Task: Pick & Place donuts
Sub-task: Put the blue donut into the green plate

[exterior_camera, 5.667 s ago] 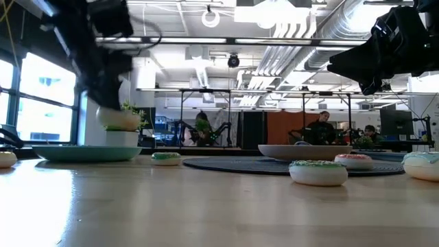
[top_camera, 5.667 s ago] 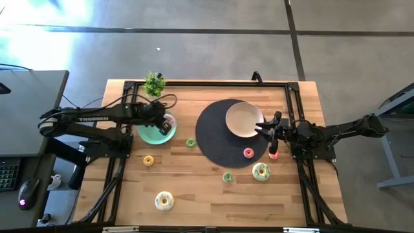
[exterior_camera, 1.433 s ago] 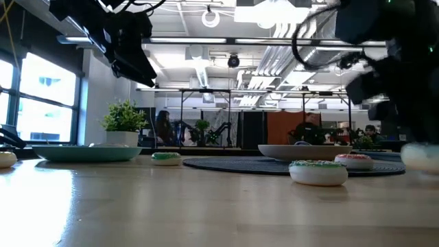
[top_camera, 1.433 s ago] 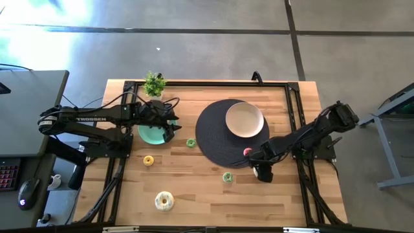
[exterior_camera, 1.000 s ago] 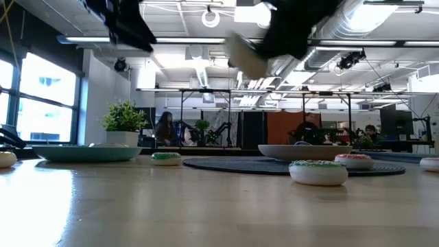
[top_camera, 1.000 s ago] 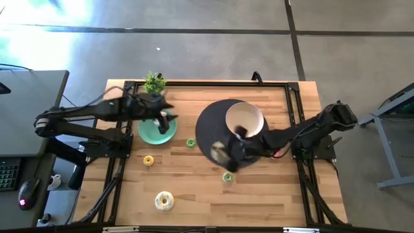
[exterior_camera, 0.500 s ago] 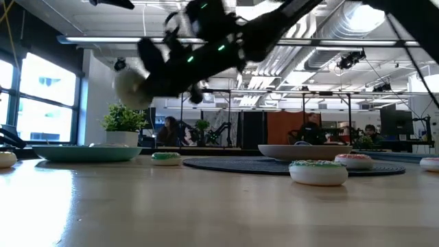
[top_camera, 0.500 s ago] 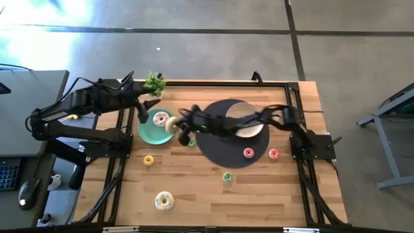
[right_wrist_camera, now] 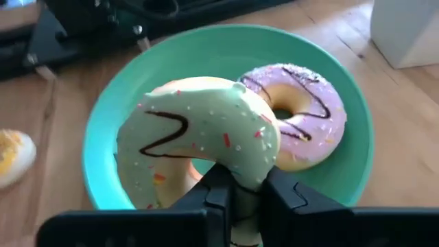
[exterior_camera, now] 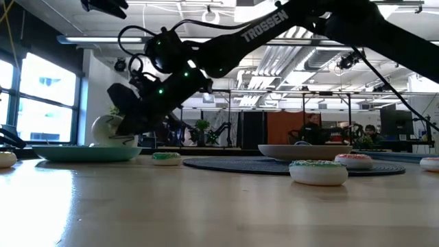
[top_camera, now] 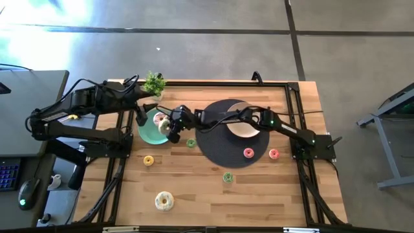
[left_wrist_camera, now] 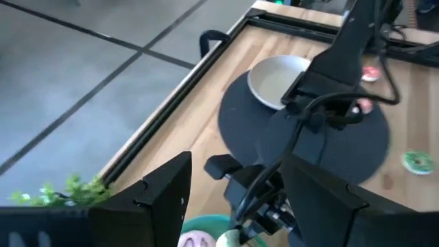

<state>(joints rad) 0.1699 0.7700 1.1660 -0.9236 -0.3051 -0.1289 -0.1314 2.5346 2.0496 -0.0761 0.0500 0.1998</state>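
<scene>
The right hand (right_wrist_camera: 236, 199) pinches a pale green donut (right_wrist_camera: 199, 134) over the teal plate (right_wrist_camera: 329, 178), just above the pink donut (right_wrist_camera: 302, 130) lying there. I think it must lower and let go next. The left hand (top_camera: 140, 115) waits spread apart by the plate.

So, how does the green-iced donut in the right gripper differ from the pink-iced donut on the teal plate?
The green-iced ring donut is clamped at its rim by the right gripper and tilted above the round teal plate; the pink-iced ring donut lies flat on that plate, ungripped. The green one looks larger, though it is nearer the camera. Both have dark drizzle lines and sprinkles.
</scene>
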